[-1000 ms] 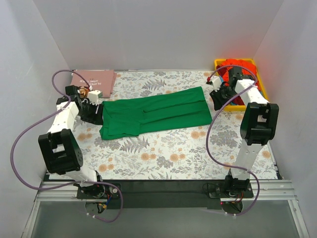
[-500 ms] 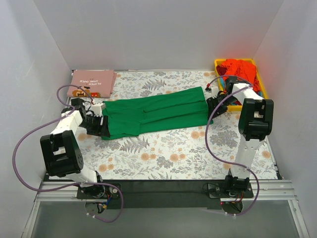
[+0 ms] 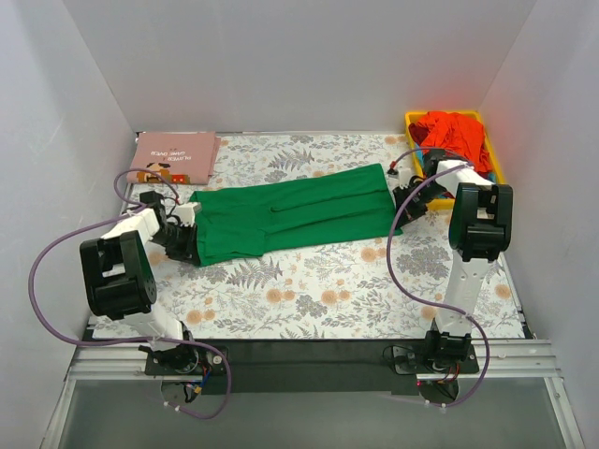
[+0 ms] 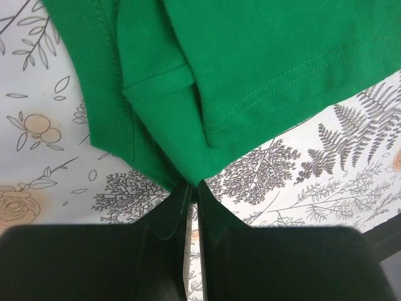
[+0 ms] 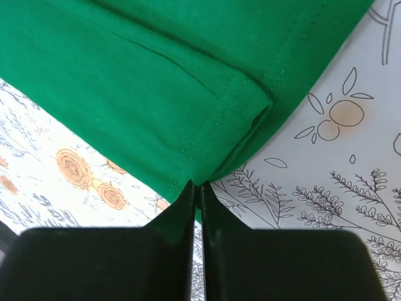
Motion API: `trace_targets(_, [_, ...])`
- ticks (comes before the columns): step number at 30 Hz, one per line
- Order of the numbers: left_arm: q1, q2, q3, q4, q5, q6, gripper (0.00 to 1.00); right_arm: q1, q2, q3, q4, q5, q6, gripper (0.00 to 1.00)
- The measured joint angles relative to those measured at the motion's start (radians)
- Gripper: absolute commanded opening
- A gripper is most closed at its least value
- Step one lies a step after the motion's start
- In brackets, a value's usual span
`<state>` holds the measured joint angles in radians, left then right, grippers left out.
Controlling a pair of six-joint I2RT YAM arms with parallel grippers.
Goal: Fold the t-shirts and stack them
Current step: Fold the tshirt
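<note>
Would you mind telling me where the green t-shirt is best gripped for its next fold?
Grip the green t-shirt by a corner at each short end, coming in low from outside: it lies flat as a long strip, so only its edges offer a pinch. The left claw and right claw are shut on such corners.

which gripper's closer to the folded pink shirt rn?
Left: left gripper grips the green shirt end near the pink shirt; right gripper holds the opposite end.
</note>
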<state>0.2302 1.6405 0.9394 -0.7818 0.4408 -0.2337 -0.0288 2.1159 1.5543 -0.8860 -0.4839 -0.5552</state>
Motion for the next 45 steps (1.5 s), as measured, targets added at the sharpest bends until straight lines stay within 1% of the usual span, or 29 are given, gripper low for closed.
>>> trace_targets(7, [0.021, -0.011, -0.020, -0.024, -0.013, 0.024, 0.00, -0.002, -0.050, -0.081, 0.021, 0.021, -0.005, 0.01])
trace_targets(11, [0.024, -0.059, -0.048, -0.065, -0.016, 0.044, 0.00, -0.002, -0.109, -0.155, 0.019, 0.066, -0.023, 0.01])
trace_targets(12, [0.024, -0.076, -0.056, -0.077, -0.017, 0.048, 0.00, -0.002, -0.124, -0.171, 0.015, 0.076, -0.026, 0.16])
trace_targets(13, [0.024, -0.095, -0.064, -0.087, -0.017, 0.052, 0.05, -0.002, -0.139, -0.186, 0.013, 0.086, -0.028, 0.31])
trace_targets(14, [0.024, -0.113, -0.069, -0.099, -0.019, 0.056, 0.14, -0.002, -0.152, -0.196, 0.005, 0.095, -0.030, 0.39])
trace_targets(15, [0.024, -0.128, -0.071, -0.108, -0.021, 0.062, 0.21, -0.002, -0.163, -0.200, -0.003, 0.107, -0.034, 0.49])
trace_targets(16, [0.026, -0.141, -0.071, -0.114, -0.023, 0.065, 0.26, -0.002, -0.174, -0.201, -0.007, 0.116, -0.035, 0.52])
trace_targets(17, [0.029, -0.152, -0.069, -0.122, -0.022, 0.066, 0.32, -0.003, -0.186, -0.201, -0.008, 0.119, -0.036, 0.53])
trace_targets(20, [0.040, -0.173, -0.027, -0.169, -0.011, 0.070, 0.37, -0.004, -0.233, -0.182, -0.024, 0.105, -0.021, 0.53])
trace_targets(24, [0.045, -0.179, 0.094, -0.223, 0.024, 0.070, 0.38, 0.010, -0.294, -0.101, -0.026, 0.033, 0.024, 0.49])
trace_targets(27, [0.045, -0.179, 0.151, -0.244, 0.071, 0.069, 0.39, 0.066, -0.335, -0.066, -0.002, -0.047, 0.079, 0.44])
trace_targets(30, [0.043, -0.176, 0.134, -0.254, 0.108, 0.066, 0.39, 0.181, -0.343, -0.074, 0.065, -0.124, 0.166, 0.45])
trace_targets(35, [0.023, -0.146, 0.045, -0.262, 0.151, 0.053, 0.38, 0.404, -0.343, -0.201, 0.311, -0.203, 0.381, 0.45])
trace_targets(37, [-0.003, -0.134, 0.013, -0.256, 0.154, 0.043, 0.38, 0.502, -0.338, -0.232, 0.405, -0.216, 0.473, 0.43])
trace_targets(40, [-0.047, -0.122, -0.014, -0.235, 0.151, 0.025, 0.36, 0.634, -0.310, -0.233, 0.538, -0.222, 0.599, 0.42])
trace_targets(41, [-0.058, -0.114, -0.015, -0.230, 0.150, 0.018, 0.34, 0.671, -0.296, -0.233, 0.580, -0.221, 0.637, 0.42])
trace_targets(45, [-0.066, -0.059, -0.015, -0.186, 0.134, -0.008, 0.34, 0.794, -0.214, -0.234, 0.696, -0.200, 0.763, 0.44])
